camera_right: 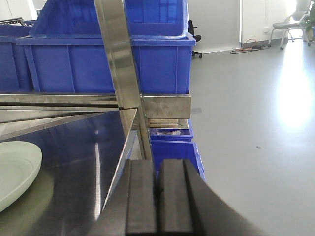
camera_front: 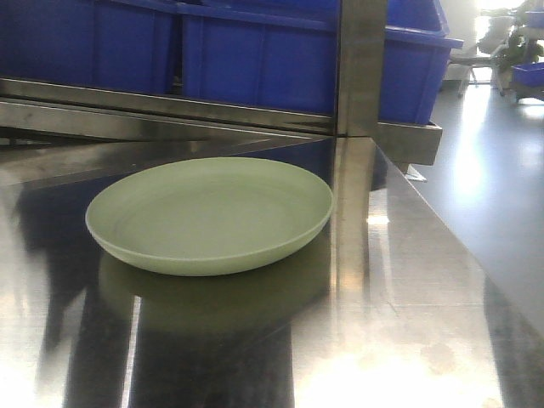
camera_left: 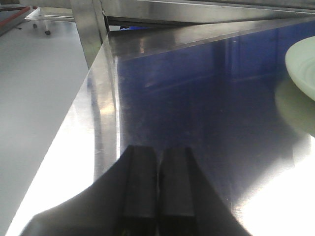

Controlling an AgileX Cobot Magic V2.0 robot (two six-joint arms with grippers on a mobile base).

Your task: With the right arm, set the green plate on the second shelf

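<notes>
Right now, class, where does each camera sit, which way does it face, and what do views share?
Exterior front: low over the steel table, facing the green plate and blue bins; no robot shows.
Left wrist: behind the shut left gripper, facing the table edge.
Right wrist: behind the shut right gripper, facing the shelf post.
Shared: the green plate.

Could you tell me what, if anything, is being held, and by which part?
Nothing: left gripper and right gripper are shut empty; the green plate lies apart.

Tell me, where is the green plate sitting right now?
In the front view the green plate lies flat on the steel surface, just left of the upright post and in front of the blue bins.
</notes>
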